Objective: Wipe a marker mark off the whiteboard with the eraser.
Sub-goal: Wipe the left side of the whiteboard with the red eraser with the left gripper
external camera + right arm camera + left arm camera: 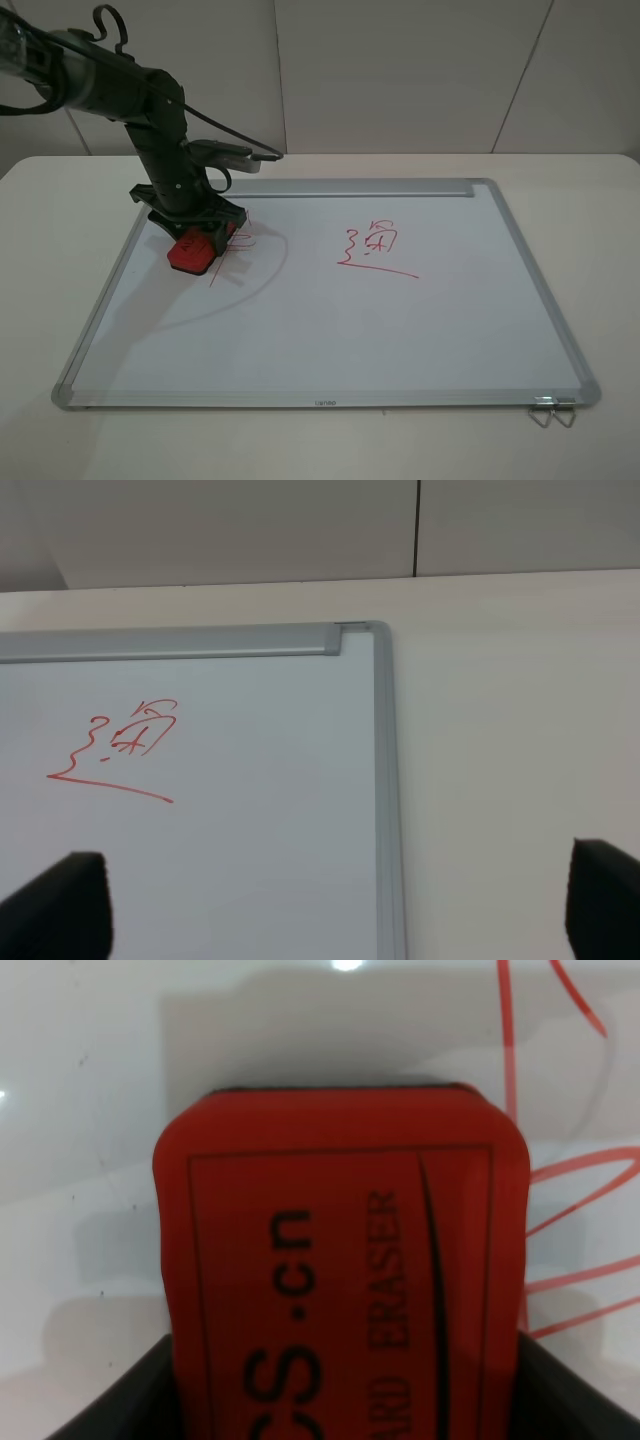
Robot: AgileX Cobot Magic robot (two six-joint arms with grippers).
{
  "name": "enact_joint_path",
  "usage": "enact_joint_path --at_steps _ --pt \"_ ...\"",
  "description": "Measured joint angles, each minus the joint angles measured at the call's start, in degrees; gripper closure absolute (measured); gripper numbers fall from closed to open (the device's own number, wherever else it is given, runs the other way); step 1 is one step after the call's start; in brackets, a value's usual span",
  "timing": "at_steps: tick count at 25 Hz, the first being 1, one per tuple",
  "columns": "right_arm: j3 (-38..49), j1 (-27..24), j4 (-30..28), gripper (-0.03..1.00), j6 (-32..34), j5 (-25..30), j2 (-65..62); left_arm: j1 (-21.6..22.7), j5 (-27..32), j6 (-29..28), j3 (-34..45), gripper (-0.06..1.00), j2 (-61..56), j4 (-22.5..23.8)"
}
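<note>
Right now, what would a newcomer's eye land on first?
The red eraser, clamped in the left gripper, sits on the whiteboard near its left edge in the high view, right against the marker mark. Next comes the other red scribble with its long underline, mid-board.

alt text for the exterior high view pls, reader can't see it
The left gripper holds a red eraser at a red marker mark near the left side of a framed whiteboard. A second red scribble sits near the board's middle.
</note>
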Motion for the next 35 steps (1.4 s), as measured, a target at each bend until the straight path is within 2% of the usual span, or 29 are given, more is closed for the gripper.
enact_joint_path --at_steps 6,14,19,26,35 --pt "0.00 0.00 0.00 0.14 0.00 0.00 0.00 -2.06 -1.91 1.36 -0.88 0.37 0.66 -0.46" --pt "0.00 0.00 0.00 0.14 0.00 0.00 0.00 -7.65 3.51 4.24 -9.47 0.37 5.35 -1.47" --pt "0.00 0.00 0.33 0.14 0.00 0.00 0.00 -10.00 4.79 4.43 -12.47 0.37 6.88 -4.03" --pt "0.00 0.00 0.00 0.14 0.00 0.00 0.00 -8.72 5.51 3.32 -12.76 0.37 6.99 -4.73" --pt "0.00 0.00 0.00 0.14 0.00 0.00 0.00 -2.21 7.79 -0.09 -12.83 0.37 6.99 0.33"
